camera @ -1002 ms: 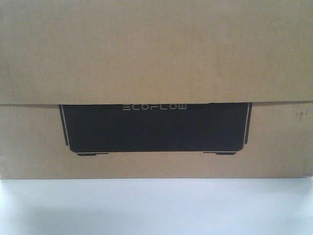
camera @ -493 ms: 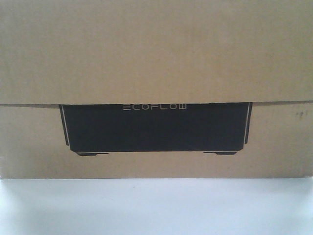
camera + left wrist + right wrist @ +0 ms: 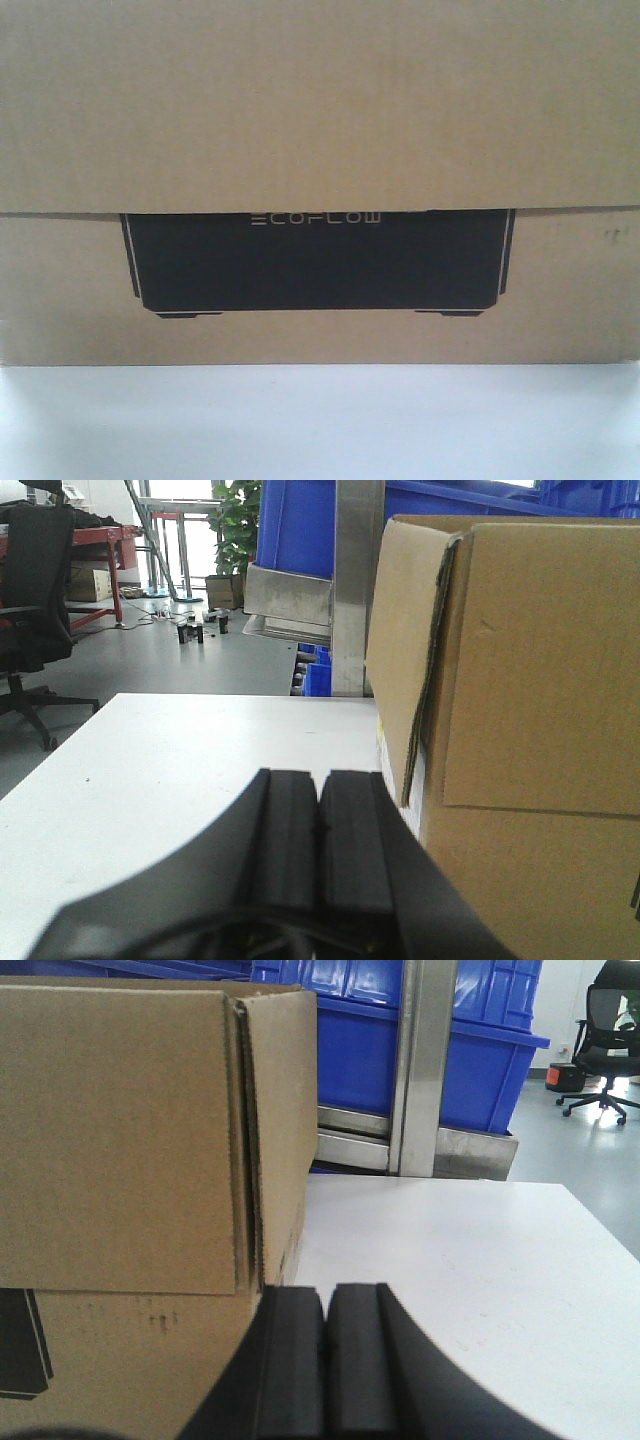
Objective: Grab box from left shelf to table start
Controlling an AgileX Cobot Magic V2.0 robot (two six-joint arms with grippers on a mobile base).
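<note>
We see the box (image 3: 320, 120) resting on the table (image 3: 320, 420), its black ECOFLOW panel (image 3: 315, 262) facing the front camera. The left gripper (image 3: 318, 810) sits at the box's 9 o'clock, the right gripper (image 3: 325, 1330) at its 3 o'clock; both have fingers pressed together, empty.

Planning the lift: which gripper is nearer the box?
Neither clearly: the left gripper is shut beside the box's left end, the right gripper shut beside its right end, both similarly close.
</note>
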